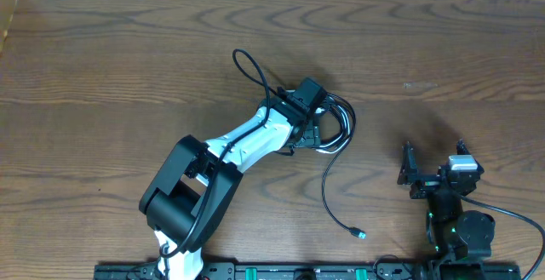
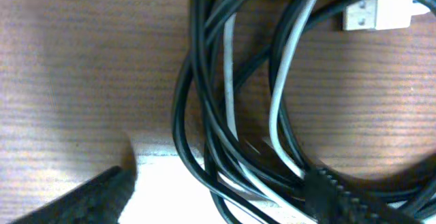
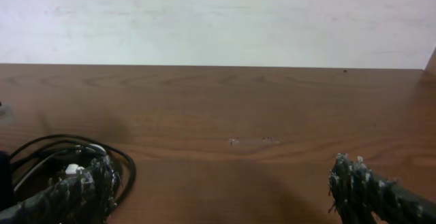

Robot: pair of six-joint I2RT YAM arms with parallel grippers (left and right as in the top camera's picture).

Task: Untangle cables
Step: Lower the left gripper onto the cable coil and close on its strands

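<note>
Left pincer (image 1: 319, 114) hovers over cables (image 2: 204, 20), grip unclear; right pincer (image 1: 433, 154) gapes at 4 o'clock. Bare tabletop (image 1: 128, 59) toward 10. Left wrist view shows white plug (image 2: 375, 13).

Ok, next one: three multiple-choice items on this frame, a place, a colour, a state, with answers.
1. The cable bundle lies: A) under the left jaws; B) beside the right arm's base; C) at the far left edge.
2. Among the black cords the odd cord is: A) red; B) white; C) yellow.
3. The right jaws are: A) shut on a cord; B) shut, empty; C) open, empty.
Answers: A, the left arm reaches over it; B, the left wrist view shows it; C, its fingers stand wide apart, nothing between.
</note>
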